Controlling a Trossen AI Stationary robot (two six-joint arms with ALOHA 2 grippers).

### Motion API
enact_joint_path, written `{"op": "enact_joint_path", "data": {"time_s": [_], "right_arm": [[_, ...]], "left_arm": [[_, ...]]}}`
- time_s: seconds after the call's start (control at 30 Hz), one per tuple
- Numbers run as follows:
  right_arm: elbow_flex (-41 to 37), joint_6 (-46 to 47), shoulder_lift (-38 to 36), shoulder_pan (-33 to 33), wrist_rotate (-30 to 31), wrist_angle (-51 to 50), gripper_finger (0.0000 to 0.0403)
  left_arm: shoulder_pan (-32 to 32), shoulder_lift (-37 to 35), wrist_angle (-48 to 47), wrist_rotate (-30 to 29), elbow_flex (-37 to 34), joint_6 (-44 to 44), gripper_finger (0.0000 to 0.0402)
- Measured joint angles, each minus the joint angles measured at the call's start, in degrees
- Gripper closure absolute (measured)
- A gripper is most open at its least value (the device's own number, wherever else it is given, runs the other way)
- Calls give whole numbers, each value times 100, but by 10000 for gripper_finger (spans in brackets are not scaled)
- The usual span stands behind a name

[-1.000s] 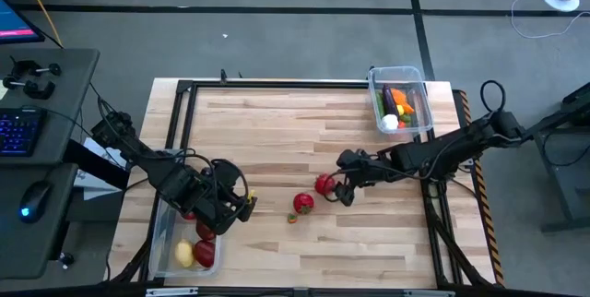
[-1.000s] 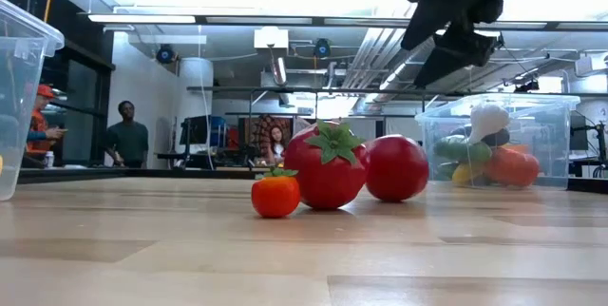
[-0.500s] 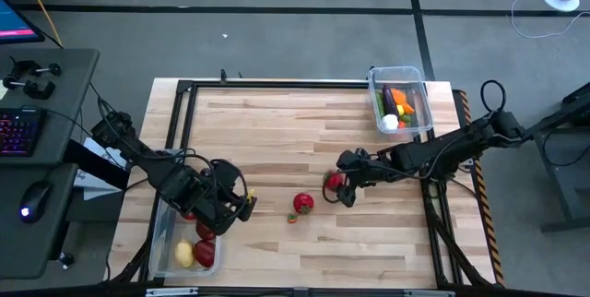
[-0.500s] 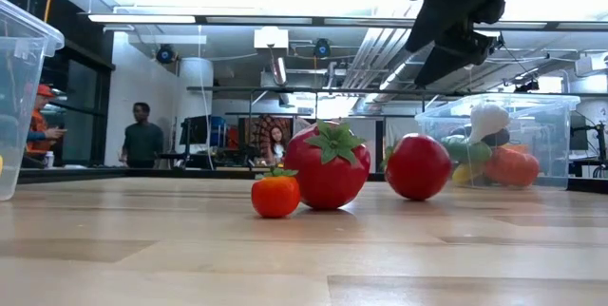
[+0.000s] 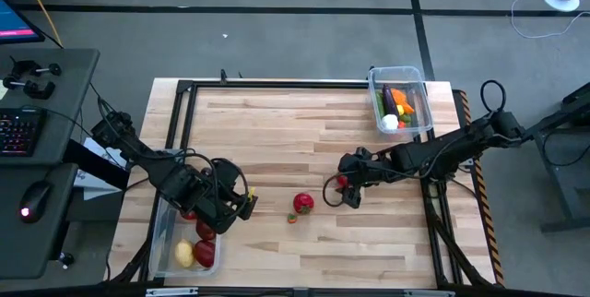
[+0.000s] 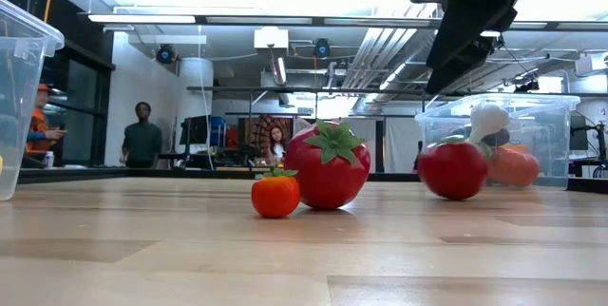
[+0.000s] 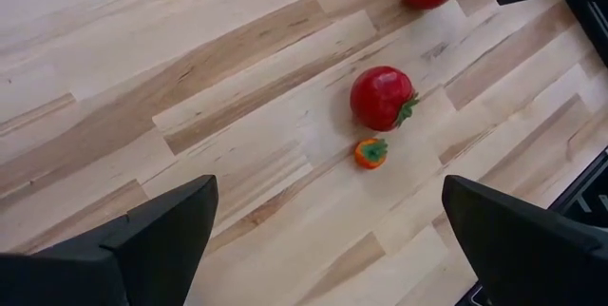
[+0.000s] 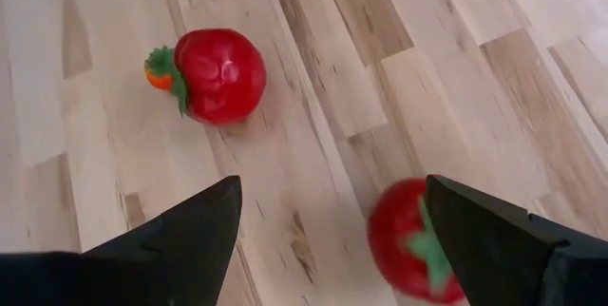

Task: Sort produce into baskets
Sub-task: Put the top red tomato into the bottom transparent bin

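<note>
Over on the left edge of the desk (image 5: 277,126) there's a clear bin (image 5: 162,242) with a few red fruits and a yellow lemon (image 5: 183,254) in it. The left pincer (image 5: 241,202) hangs right at that bin's inner edge, fingers spread wide, holding nothing.

Moving toward the middle: a big glossy red tomato (image 5: 303,203) with a green leafy cap lies on the bare wood, with a tiny orange-red fruit (image 5: 291,217) touching or just beside it. In the low view those two sit together.

Next, a second red fruit with a green cap (image 5: 342,183) sits on the desk, apart from the first pair. The right pincer (image 5: 339,189) is over it, fingers spread fairly wide; the wrist view shows the fruit near one finger, but I can't tell if it's touching. It isn't lifted.

Far right at the back edge, the other clear bin (image 5: 421,79) holds veggies: green, orange, something dark, and white garlic (image 5: 391,123). Nothing blocks the loose fruits.
</note>
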Motion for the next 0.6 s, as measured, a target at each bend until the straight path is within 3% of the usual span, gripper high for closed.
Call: {"op": "enact_joint_path", "data": {"time_s": [0.6], "right_arm": [[0,-234,-277,1,81,-642,79]], "left_arm": [[9,0,2,-46,0,107,9]]}}
